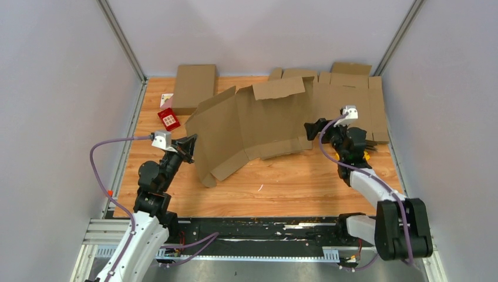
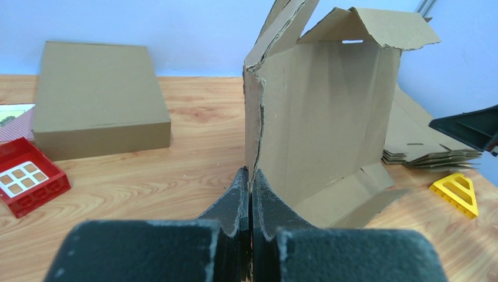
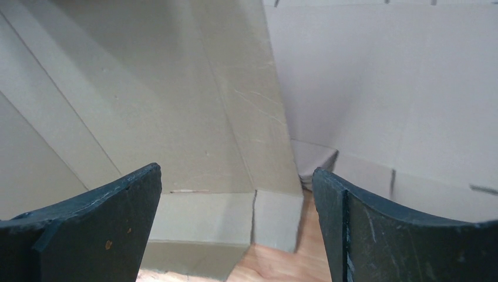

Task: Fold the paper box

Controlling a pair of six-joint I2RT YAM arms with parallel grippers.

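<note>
The unfolded brown paper box (image 1: 252, 126) stands partly raised in the middle of the table, its panels curved and its lower flaps resting on the wood. My left gripper (image 1: 189, 145) is shut on the box's left edge; the left wrist view shows the cardboard edge (image 2: 253, 135) pinched between the two fingertips (image 2: 251, 174). My right gripper (image 1: 309, 128) is open at the box's right end, apart from it. In the right wrist view the box's wall and bottom flap (image 3: 235, 164) fill the space ahead of the spread fingers (image 3: 235, 176).
A closed cardboard box (image 1: 194, 87) lies at the back left, with a red tray (image 1: 168, 119) beside it. A stack of flat cardboard blanks (image 1: 352, 97) lies at the back right. A yellow triangular piece (image 2: 457, 194) sits by the right arm. Grey walls enclose the table.
</note>
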